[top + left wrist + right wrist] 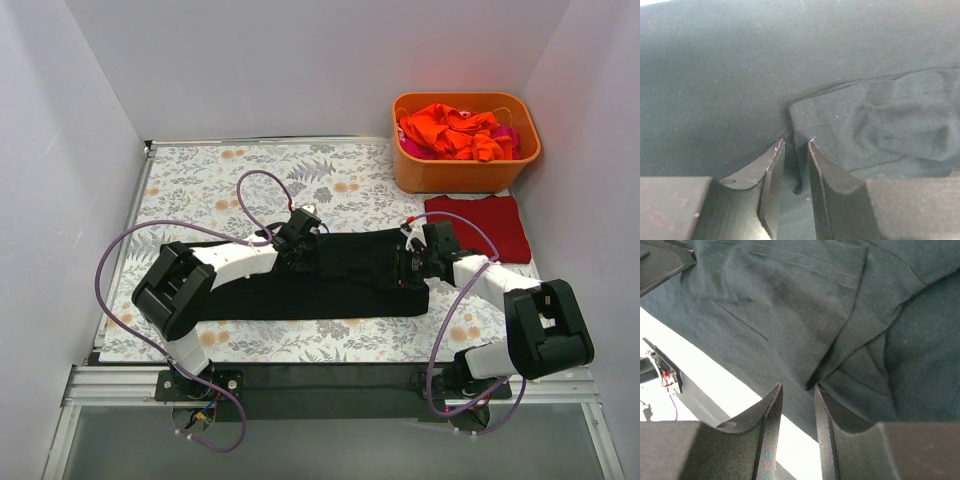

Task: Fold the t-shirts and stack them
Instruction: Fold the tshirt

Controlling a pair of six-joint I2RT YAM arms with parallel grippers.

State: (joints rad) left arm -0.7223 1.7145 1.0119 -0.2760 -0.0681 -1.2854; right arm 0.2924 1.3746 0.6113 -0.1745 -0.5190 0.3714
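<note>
The large black t-shirt [350, 285] lies folded into a long band across the middle of the floral tablecloth. My left gripper [298, 243] presses down on the band's middle part. In the left wrist view its jaws [796, 142] stand narrow, with a raised crease of the black t-shirt [740, 75] lying between them beside a sleeve hem. My right gripper [408, 262] sits at the band's right end. Its jaws [797, 386] are narrow on the folded edge of the black t-shirt [790, 300]. A dark red t-shirt [480, 225] lies folded flat at the right.
An orange plastic tub [465, 170] at the back right holds crumpled orange t-shirts [450, 130] and a pink one [508, 138]. White walls close the table on three sides. Purple cables loop over both arms. The tablecloth [220, 180] shows bare at the back left.
</note>
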